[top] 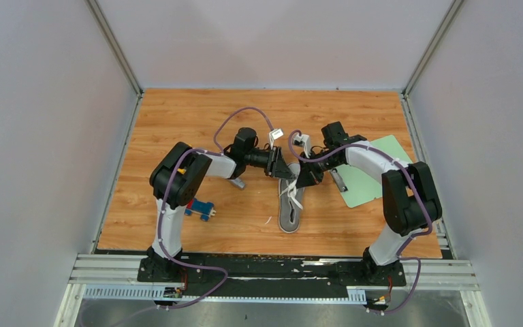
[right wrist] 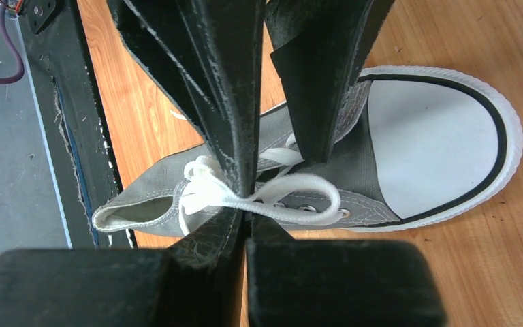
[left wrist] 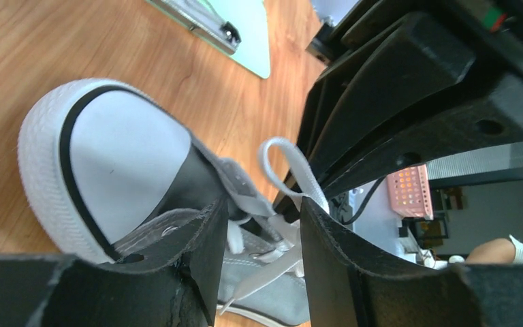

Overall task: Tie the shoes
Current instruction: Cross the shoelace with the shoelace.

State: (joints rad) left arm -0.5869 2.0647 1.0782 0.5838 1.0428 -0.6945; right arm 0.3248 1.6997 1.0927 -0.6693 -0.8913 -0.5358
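Right claw (right wrist: 246, 216) is pinching the lace (right wrist: 299, 182) loop tight; my left claw (left wrist: 262, 225) is hovering half open over the shoe (left wrist: 126, 153).

This is a robotics lab, a test cell rather than anyone's home; plain white panels (top: 41, 136) box in the left, back and right of the frame, joined by aluminium posts (top: 117, 49); the wood-grain tabletop (top: 177, 116) ends at slotted aluminium rails (top: 105, 271) along the bottom, where the left arm (top: 177, 178) and right arm (top: 403, 194) are bolted down; purple cables (top: 244, 113) loop loose over them; props sit about, a green clipboard (top: 374, 170) at centre right, a blue toy car (top: 199, 209) at lower left, a lone sneaker (top: 290, 212) mid-frame; at the right edge of the left wrist view, a pink perforated crate (left wrist: 408, 189) sits among dim equipment.
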